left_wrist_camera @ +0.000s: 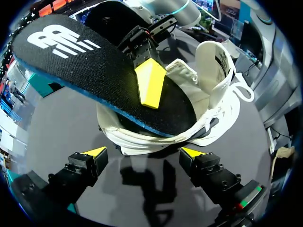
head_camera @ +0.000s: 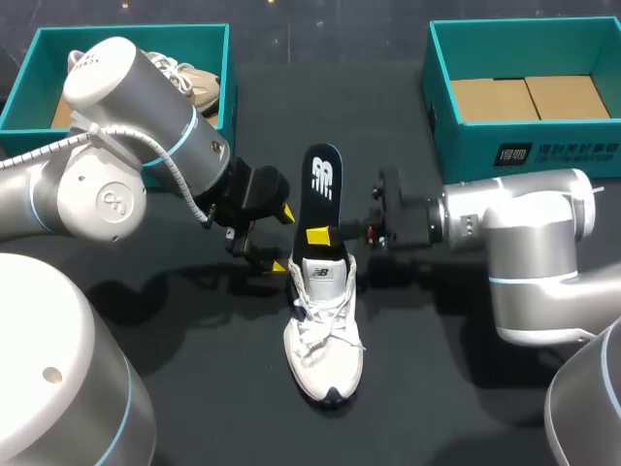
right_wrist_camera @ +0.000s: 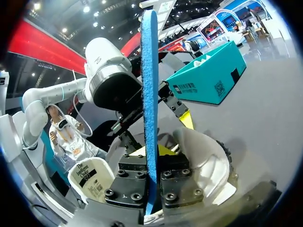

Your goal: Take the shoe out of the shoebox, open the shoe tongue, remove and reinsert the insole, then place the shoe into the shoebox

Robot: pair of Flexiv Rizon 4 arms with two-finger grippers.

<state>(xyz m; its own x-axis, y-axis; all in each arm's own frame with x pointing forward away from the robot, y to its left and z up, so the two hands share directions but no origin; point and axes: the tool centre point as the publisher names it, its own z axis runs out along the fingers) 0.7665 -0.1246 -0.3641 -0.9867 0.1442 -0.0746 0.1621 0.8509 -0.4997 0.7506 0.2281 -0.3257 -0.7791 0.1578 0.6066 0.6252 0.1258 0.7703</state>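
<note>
The insole [head_camera: 323, 194] has a rough, matt black cloth top and a blue edge, probably foam. The shoe [head_camera: 325, 340] is white mesh cloth with woven laces. The table [head_camera: 213, 369] is matt and dark; the shoebox [head_camera: 466, 150] is matt teal cardboard.

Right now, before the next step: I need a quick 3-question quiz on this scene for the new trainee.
1. True or false: the insole is fully out of the white shoe.
2. Which gripper is shut on the insole? A) left B) right C) both
3. Fill in: the left box holds a second ____, while the right box holds only cardboard.

Key
1. False: one end of the insole is in the shoe's opening.
2. B: the right gripper pinches it. The left gripper is open at the heel.
3. Shoe: the second shoe lies in that box.
</note>
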